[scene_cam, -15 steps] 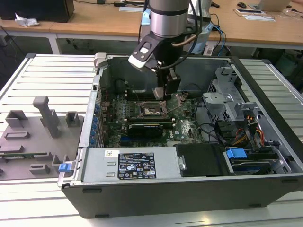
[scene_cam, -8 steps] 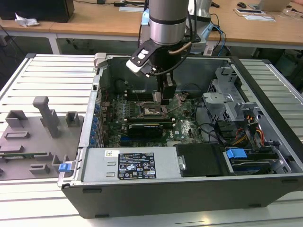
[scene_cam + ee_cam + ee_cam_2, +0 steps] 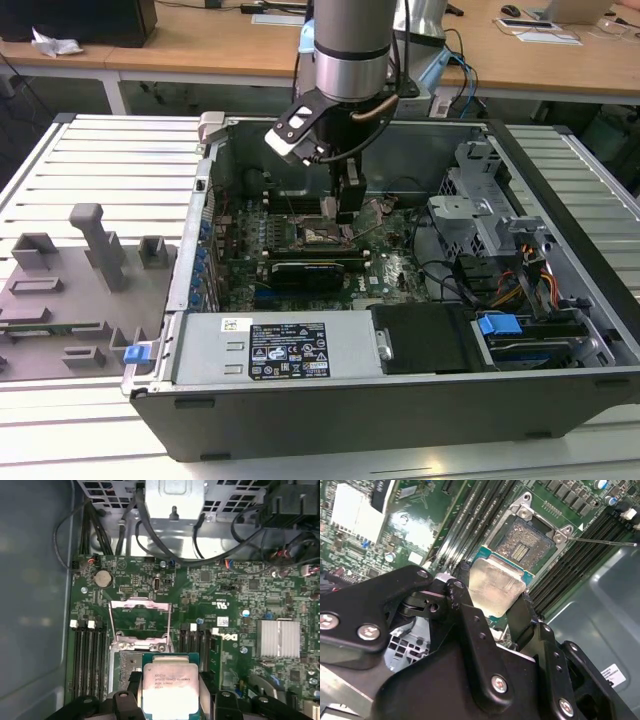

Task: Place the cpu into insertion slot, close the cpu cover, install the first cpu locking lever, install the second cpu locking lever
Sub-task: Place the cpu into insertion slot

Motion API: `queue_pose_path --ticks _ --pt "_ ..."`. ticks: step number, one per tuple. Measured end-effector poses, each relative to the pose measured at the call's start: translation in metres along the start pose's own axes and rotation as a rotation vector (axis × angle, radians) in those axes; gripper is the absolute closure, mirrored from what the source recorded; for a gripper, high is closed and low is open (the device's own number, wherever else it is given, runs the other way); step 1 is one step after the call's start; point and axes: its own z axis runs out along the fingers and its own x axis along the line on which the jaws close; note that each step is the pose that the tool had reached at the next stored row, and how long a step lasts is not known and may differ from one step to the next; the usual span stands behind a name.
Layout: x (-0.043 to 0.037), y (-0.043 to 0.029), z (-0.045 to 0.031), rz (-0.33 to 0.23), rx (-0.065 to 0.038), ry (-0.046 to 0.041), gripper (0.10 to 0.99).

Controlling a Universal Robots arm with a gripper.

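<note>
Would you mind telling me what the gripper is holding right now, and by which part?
The gripper holds the cpu, pinched by two opposite side edges, near the insertion slot.

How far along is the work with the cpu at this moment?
Done: none of the four steps looks finished. In hand: the hand grips the cpu by two opposite edges, close to the insertion slot. The slot's pin field lies bare, so the cpu is not seated. Left: the cpu cover stands open, so seating the cpu, closing the cover and both lever steps are not yet done.
</note>
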Motion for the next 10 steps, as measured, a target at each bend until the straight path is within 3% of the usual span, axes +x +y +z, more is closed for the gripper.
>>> queue_pose_path --ticks 10 --pt "0.0019 -0.0005 0.0090 0.000 0.005 0.0001 0.549"
